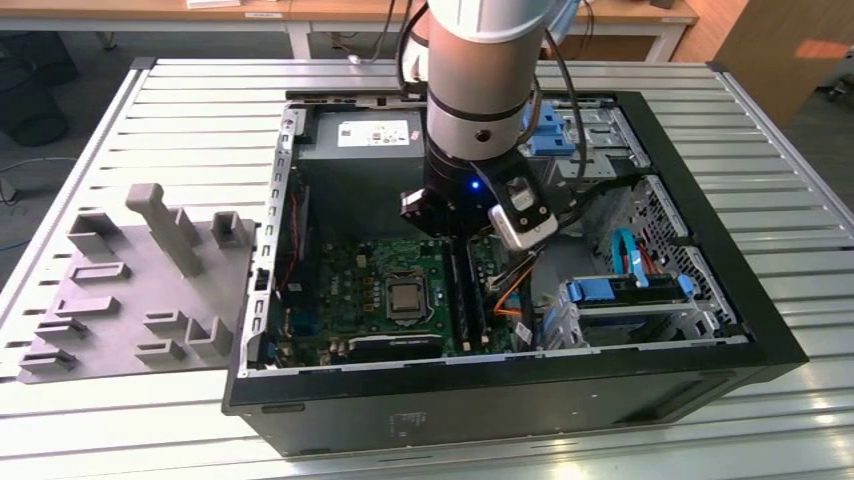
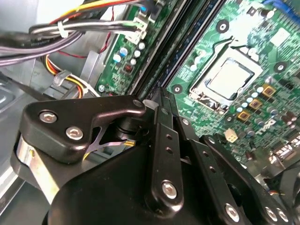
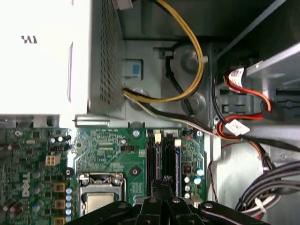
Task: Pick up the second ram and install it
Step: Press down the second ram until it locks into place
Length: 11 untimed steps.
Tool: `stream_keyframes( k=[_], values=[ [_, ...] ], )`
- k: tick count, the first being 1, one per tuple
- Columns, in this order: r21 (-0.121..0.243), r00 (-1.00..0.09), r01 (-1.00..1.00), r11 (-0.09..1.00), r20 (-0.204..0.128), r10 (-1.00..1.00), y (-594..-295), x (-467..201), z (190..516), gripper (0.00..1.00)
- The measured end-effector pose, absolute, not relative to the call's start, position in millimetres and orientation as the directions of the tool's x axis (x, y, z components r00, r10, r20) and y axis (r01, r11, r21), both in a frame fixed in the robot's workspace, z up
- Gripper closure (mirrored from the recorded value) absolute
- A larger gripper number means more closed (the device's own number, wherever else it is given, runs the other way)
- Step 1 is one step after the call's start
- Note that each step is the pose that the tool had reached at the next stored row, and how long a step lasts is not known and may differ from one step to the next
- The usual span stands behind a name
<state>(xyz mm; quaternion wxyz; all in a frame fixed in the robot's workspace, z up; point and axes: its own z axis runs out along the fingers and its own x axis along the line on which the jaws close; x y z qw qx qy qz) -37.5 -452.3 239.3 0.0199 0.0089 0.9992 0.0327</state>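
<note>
Inside the open computer case (image 1: 694,330) my gripper (image 1: 454,238) hangs low over the green motherboard (image 1: 380,270). In both wrist views its black fingers are shut together, and the gripper (image 2: 161,101) (image 3: 164,180) sits at one end of the memory slots. The second ram (image 1: 463,300) is a long dark stick standing edge-up in a slot, running away from the fingertips (image 2: 185,51) (image 3: 166,157). I cannot tell whether the fingertips touch it. A further dark strip lies in the slot beside it.
The processor socket (image 1: 404,297) (image 2: 229,77) lies close beside the slots. Cable bundles (image 2: 70,33) (image 3: 187,70) and the power supply (image 1: 360,135) crowd the far end. Blue drive brackets (image 1: 627,290) fill the exterior view's right. A grey tray with upright blocks (image 1: 134,290) lies outside the case.
</note>
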Motion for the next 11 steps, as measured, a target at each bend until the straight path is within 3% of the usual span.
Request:
stream_keyframes(
  k=[11],
  values=[
    [0.066,-0.999,0.016,0.998,-0.039,0.019,-439.6,-37.5,238.4,0.89]
  ],
)
